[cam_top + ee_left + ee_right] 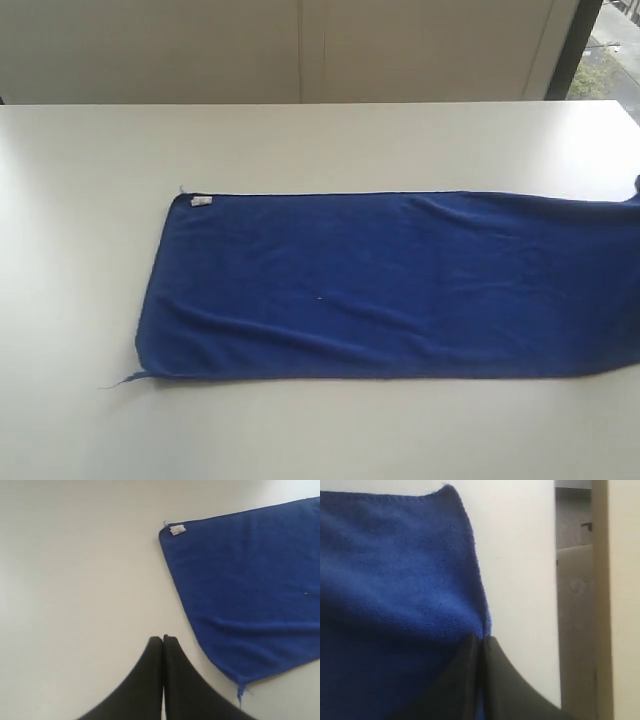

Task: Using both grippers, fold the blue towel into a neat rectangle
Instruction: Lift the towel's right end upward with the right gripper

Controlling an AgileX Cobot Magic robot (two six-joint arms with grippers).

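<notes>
Blue towel (380, 285) spans arm to arm: right gripper (482, 639) clamps one end; left gripper (163, 639), clenched empty, sits beside the other.

Your blue towel (400, 285) lies spread flat and lengthwise on the table (90, 150), lightly rippled, and its right end runs out of the exterior view. A small white tag (200, 201) sits at its far left corner. A loose thread (125, 380) trails from the near left corner. Your left gripper (163, 639) has its jaws pressed together over the table, near the towel's short edge but clear of it. Your right gripper (482, 641) pinches the towel's edge, not far from a corner.
</notes>
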